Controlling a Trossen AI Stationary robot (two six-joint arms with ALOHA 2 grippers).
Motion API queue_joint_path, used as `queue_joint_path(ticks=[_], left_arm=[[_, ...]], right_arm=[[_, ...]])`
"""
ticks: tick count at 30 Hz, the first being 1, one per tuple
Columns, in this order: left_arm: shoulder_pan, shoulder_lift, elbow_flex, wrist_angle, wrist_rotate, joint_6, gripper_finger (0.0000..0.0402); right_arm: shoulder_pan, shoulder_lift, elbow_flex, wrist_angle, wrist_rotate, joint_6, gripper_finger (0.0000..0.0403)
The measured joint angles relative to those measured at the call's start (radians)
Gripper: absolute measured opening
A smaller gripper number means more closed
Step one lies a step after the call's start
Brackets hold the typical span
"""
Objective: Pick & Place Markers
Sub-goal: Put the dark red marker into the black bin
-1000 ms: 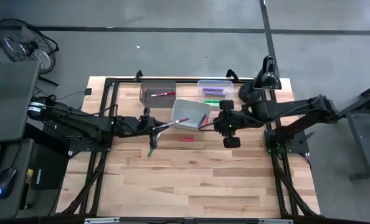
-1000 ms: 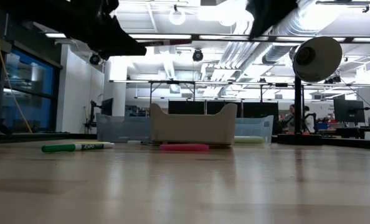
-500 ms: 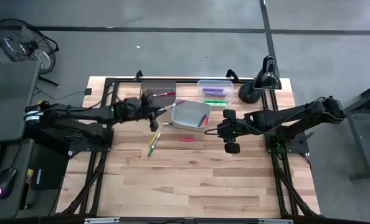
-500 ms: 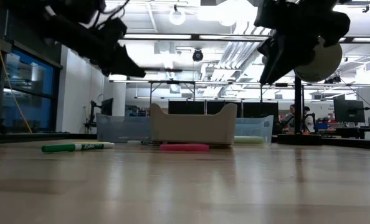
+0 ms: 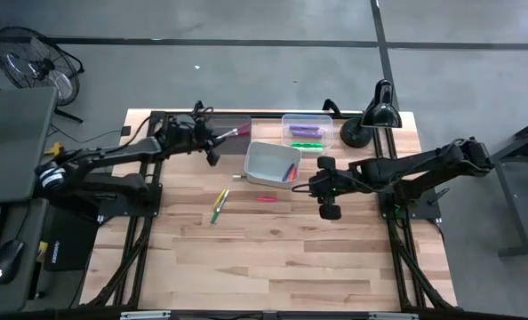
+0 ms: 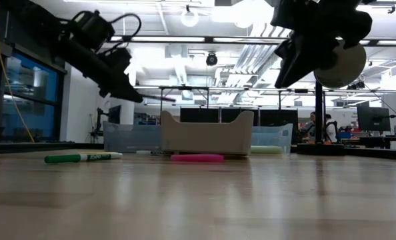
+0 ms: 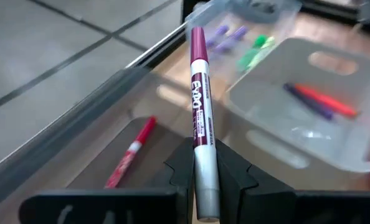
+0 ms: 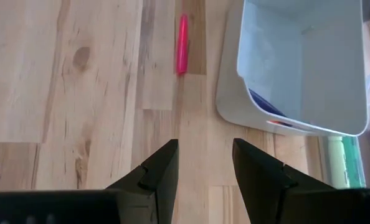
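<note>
Markers (image 5: 291, 170) in white bin (image 5: 266, 159)

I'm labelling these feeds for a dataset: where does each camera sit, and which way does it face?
High view: overhead, straight down; both arms, left gripper, right gripper.
Low view: table height, level across the white bin; both arms overhead.
Left wrist view: past its fingers clamping a maroon marker.
Right wrist view: down past open fingers.
Shared: the pink marker appears low.
</note>
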Motion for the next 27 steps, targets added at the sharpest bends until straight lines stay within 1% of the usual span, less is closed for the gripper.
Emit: queue_joint_path(ticks=[4, 7, 16, 18, 21, 27], left_arm=[[0.083, 0.037, 0.0, -0.005, 0.059, 0.014, 0.0032], [0.119, 0.065, 0.014, -0.034, 0.101, 0.024, 0.0032], [0.126, 0.168, 0.127, -0.157, 0.095, 0.031, 0.0032], [0.126, 0.191, 0.149, -0.205, 0.078, 0.028, 0.0032], [0.127, 0.216, 0.166, -0.258, 0.052, 0.024, 0.0032], [0.126, 0.228, 0.171, -0.266, 0.028, 0.002, 0.0032]], right_arm=[[0.0, 0.0, 0.0, 0.016, 0.003, 0.006, 0.0139], [0.0, 0.0, 0.0, 0.029, 0.0, 0.007, 0.0139], [0.0, 0.001, 0.0, 0.059, -0.003, -0.001, 0.0139], [0.0, 0.001, 0.0, 0.059, -0.007, -0.001, 0.0139], [0.0, 0.001, 0.0, 0.059, -0.01, -0.001, 0.0139], [0.0, 0.002, 0.0, 0.058, -0.011, -0.003, 0.0139]])
